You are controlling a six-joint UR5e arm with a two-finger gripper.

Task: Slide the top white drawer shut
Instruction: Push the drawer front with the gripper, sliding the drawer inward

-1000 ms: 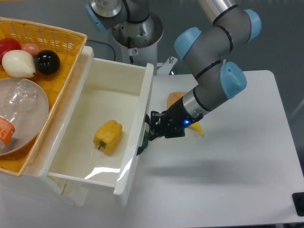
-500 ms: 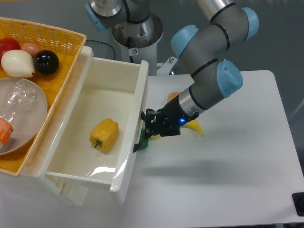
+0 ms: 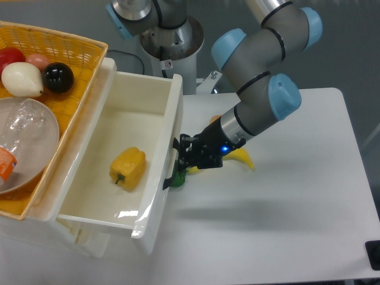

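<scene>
Tool (image 3: pixel 182 159) against top white drawer (image 3: pixel 155 178) front.

A white table (image 3: pixel 309 196) carries a yellow banana (image 3: pixel 242 158) (partly hidden).

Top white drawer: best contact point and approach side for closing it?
Take the top white drawer at mid front panel, coming from the table side. The tall flat front faces the gripper, already there, so a push there should run straight along the slide direction.
</scene>
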